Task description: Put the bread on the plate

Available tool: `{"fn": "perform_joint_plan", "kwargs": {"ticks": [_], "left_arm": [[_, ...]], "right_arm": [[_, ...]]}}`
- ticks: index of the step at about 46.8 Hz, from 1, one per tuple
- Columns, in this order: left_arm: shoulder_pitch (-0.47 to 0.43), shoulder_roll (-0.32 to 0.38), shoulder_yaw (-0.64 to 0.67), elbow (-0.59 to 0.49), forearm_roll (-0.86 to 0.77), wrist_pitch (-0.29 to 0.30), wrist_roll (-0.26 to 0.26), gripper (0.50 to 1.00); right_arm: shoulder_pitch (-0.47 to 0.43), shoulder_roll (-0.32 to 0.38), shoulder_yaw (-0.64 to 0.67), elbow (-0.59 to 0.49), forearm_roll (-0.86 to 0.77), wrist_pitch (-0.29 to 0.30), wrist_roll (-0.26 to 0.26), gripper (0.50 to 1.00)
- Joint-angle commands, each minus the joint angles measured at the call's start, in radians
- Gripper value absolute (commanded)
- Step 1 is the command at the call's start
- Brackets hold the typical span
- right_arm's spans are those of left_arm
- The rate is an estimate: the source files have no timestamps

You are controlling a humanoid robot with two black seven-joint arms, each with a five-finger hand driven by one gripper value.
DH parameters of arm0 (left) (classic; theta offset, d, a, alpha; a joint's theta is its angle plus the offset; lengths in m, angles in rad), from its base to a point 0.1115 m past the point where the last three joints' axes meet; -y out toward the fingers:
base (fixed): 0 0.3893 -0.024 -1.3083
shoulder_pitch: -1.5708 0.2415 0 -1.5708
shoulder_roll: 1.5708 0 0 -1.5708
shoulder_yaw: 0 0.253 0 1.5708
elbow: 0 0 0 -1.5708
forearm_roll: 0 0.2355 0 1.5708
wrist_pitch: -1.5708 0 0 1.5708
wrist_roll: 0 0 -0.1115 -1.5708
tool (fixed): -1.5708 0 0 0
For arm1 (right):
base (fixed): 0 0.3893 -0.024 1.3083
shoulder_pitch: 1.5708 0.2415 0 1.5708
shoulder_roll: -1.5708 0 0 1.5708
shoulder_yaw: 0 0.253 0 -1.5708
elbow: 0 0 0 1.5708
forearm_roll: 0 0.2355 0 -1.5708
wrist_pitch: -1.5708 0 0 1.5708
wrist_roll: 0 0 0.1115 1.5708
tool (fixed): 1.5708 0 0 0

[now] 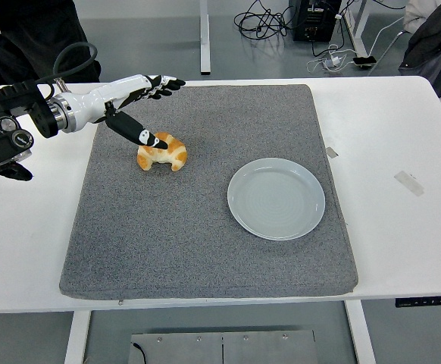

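A golden croissant (164, 154) lies on the grey mat (205, 227), left of centre. A pale grey plate (276, 199) sits on the mat to its right and holds nothing. My left hand (157, 110) reaches in from the left and hovers over the croissant. Its fingers (166, 83) are spread beyond the bread and its thumb (141, 134) points down at the croissant's far edge. It holds nothing. My right arm is out of view.
The mat lies on a white table (402, 136). Small tape pieces (408, 183) lie on the table at the right. A person in dark clothes (23, 30) stands at the top left. Cables and a chair are on the floor behind.
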State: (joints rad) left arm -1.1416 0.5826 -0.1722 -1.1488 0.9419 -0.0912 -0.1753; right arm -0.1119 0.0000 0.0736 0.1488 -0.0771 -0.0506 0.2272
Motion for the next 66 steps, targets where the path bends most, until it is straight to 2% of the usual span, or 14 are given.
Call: {"fn": "perform_joint_plan", "kwargs": {"ticks": [1, 9, 16, 20, 25, 35, 43, 49, 66], "left_arm": [[0.005, -0.003, 0.020, -0.002, 0.073, 0.016, 0.002, 0.981], [0.013, -0.007, 0.066, 0.000, 0.146, 0.079, 0.033, 0.981], [0.019, -0.010, 0.143, 0.014, 0.215, 0.152, 0.034, 0.980], [0.023, -0.035, 0.163, 0.047, 0.261, 0.192, 0.033, 0.980], [0.031, -0.069, 0.168, 0.103, 0.273, 0.211, 0.025, 0.975], [0.045, -0.081, 0.168, 0.138, 0.273, 0.263, 0.025, 0.975], [0.051, -0.133, 0.191, 0.202, 0.275, 0.309, 0.016, 0.977], [0.054, -0.161, 0.195, 0.228, 0.271, 0.338, -0.018, 0.975], [0.072, -0.236, 0.198, 0.320, 0.271, 0.384, -0.050, 0.971]], "right_arm": [[0.000, 0.000, 0.000, 0.000, 0.000, 0.000, 0.000, 1.000], [0.000, 0.000, 0.000, 0.000, -0.001, 0.000, 0.000, 1.000], [0.000, 0.000, 0.000, 0.000, 0.000, 0.000, 0.000, 1.000], [0.000, 0.000, 0.000, 0.000, -0.001, 0.000, 0.000, 1.000], [0.000, 0.000, 0.000, 0.000, 0.000, 0.000, 0.000, 1.000], [0.000, 0.000, 0.000, 0.000, -0.001, 0.000, 0.000, 1.000], [0.000, 0.000, 0.000, 0.000, 0.000, 0.000, 0.000, 1.000], [0.000, 0.000, 0.000, 0.000, 0.000, 0.000, 0.000, 1.000], [0.000, 0.000, 0.000, 0.000, -0.001, 0.000, 0.000, 1.000]]}}
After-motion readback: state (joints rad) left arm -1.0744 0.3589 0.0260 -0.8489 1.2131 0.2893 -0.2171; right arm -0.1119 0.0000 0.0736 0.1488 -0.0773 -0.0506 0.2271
